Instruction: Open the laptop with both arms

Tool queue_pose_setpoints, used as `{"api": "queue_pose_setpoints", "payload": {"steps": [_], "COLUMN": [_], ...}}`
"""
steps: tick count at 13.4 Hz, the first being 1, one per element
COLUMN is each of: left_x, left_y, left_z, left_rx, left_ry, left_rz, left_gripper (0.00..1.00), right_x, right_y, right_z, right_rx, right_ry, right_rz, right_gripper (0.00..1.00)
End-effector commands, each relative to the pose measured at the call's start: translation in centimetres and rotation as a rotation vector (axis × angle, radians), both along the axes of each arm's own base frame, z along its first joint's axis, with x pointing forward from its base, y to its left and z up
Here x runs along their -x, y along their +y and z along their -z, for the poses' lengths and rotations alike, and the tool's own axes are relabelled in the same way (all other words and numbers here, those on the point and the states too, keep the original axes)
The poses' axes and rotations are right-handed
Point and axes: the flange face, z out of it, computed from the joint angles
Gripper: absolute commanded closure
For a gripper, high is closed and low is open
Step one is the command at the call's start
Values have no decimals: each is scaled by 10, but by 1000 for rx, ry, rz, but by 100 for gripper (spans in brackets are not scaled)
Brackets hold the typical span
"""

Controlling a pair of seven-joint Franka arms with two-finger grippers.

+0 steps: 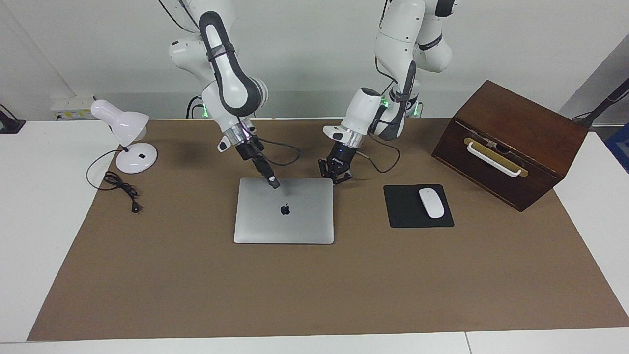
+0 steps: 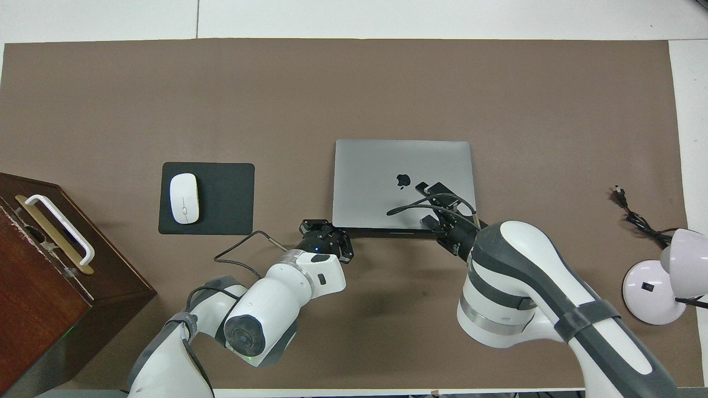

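Observation:
The laptop (image 1: 295,221) lies shut and flat on the brown mat, silver lid up with its dark logo in the middle. My right gripper (image 1: 274,184) points down at the lid close to the edge nearest the robots, just short of the logo; in the overhead view the right gripper (image 2: 432,189) covers the lid (image 2: 381,166) beside the logo. My left gripper (image 1: 336,178) is shut, low at the laptop's near corner toward the left arm's end of the table, and holds nothing. From above, the left gripper (image 2: 326,243) sits right by that corner.
A black mouse pad (image 1: 408,216) with a white mouse (image 1: 431,202) lies beside the laptop toward the left arm's end. A brown wooden box (image 1: 511,142) with a white handle stands past it. A white desk lamp (image 1: 125,132) and its cable (image 1: 123,189) are at the right arm's end.

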Motion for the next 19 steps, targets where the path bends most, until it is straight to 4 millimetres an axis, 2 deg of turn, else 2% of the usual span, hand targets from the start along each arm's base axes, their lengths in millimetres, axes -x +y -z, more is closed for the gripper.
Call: {"api": "queue_pose_setpoints", "payload": {"steps": [1, 3, 5, 7, 10, 13, 16, 19], "left_x": [-8, -8, -8, -7, -7, -8, -8, -8], "left_y": [3, 3, 3, 3, 3, 4, 4, 4], "left_z": [11, 11, 11, 17, 17, 17, 17, 17], "left_rx": [-19, -21, -22, -29, -29, -29, -29, -29], "left_ry": [-13, -12, -12, -5, -5, -5, -5, -5], "left_rz": [6, 6, 7, 10, 10, 7, 7, 7], "left_gripper": [100, 100, 100, 100, 100, 100, 100, 100], "right_x": [2, 12, 18, 29, 37, 37, 25, 15], "right_y": [5, 15, 16, 31, 36, 37, 32, 37], "right_z": [-1, -1, -1, -1, 1, 2, 8, 15], "right_rx": [28, 31, 38, 36, 49, 47, 39, 38], "right_ry": [-3, 15, 26, 42, 56, 57, 56, 55], "right_rz": [19, 35, 49, 45, 53, 51, 49, 36], "right_gripper": [0, 0, 0, 0, 0, 0, 0, 0]}}
